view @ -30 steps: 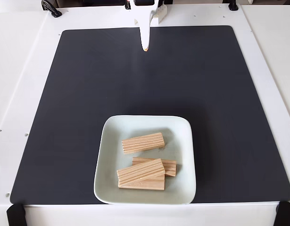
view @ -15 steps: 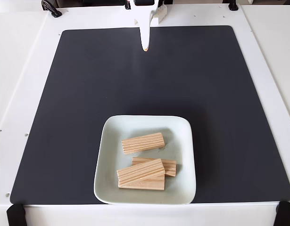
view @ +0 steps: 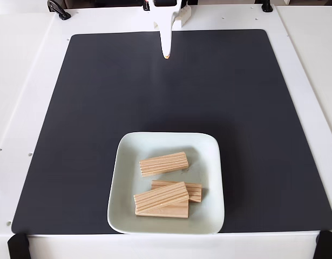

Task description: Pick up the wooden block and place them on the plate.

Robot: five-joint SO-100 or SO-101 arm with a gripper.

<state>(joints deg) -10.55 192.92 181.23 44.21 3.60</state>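
The pale greenish-white square plate (view: 125, 162) sits at the front middle of the black mat. Several grooved light-tan wooden blocks lie in it. One block (view: 163, 163) rests alone near the plate's centre. Another block (view: 161, 197) lies on top of a pile at the plate's front, partly covering one block (view: 194, 190) behind it and one (view: 171, 212) beneath it. My white gripper (view: 166, 55) hangs at the far edge of the mat, well away from the plate. Its fingers are together in a narrow point, with nothing between them.
A black mat (view: 90, 108) covers most of the white table (view: 25, 81). Black clamps sit at the table's far corners (view: 58, 9) and front corners (view: 17, 245). Bare mat lies between the gripper and the plate.
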